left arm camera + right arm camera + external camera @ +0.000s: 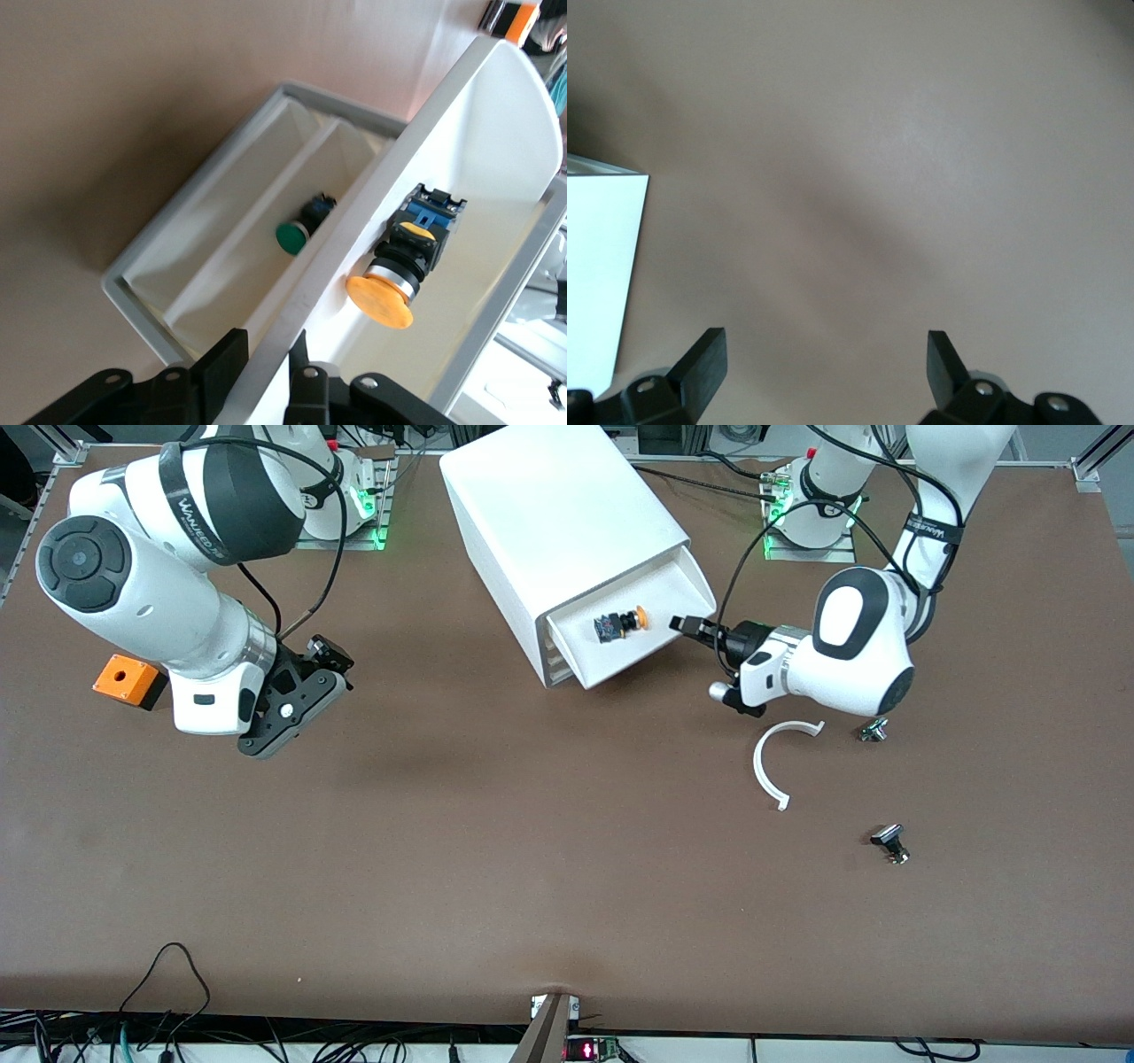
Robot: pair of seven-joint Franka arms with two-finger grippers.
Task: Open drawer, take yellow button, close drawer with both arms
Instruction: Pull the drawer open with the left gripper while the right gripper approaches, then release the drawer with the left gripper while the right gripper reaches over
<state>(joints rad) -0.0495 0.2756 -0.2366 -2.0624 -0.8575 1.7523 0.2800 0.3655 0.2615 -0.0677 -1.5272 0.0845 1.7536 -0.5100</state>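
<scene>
- The left end effector (687,623) is clamped on the front wall of the drawer (660,657); in the left wrist view its fingers (226,363) sit on either side of that thin white wall.
- The drawer is the uppermost one of the white cabinet (549,522) and stands pulled out toward the left arm's end of the table.
- The button (625,622) lies on its side on the drawer's floor, its orange cap turned toward the left end effector and its black-and-blue body toward the cabinet.
- The left wrist view also shows the cabinet's open front beneath, with a divider along it and a green-capped button (297,232) inside.
- The right end effector (292,708) hangs with its fingers wide apart over bare table, well apart from the cabinet; that arm is moving.
- An orange cube (124,677) with a hole sits on the table beside the right arm.
- A white curved strip (769,766) lies on the table near the left arm, nearer the front camera than the drawer.
- Two small black-and-silver parts lie toward the left arm's end: one (873,731) close by the left arm's wrist, the other (890,843) nearer the front camera.
- The table (496,868) is a matte brown sheet, with cables along its edge nearest the front camera.
- The arm bases stand on metal plates with green lights.
</scene>
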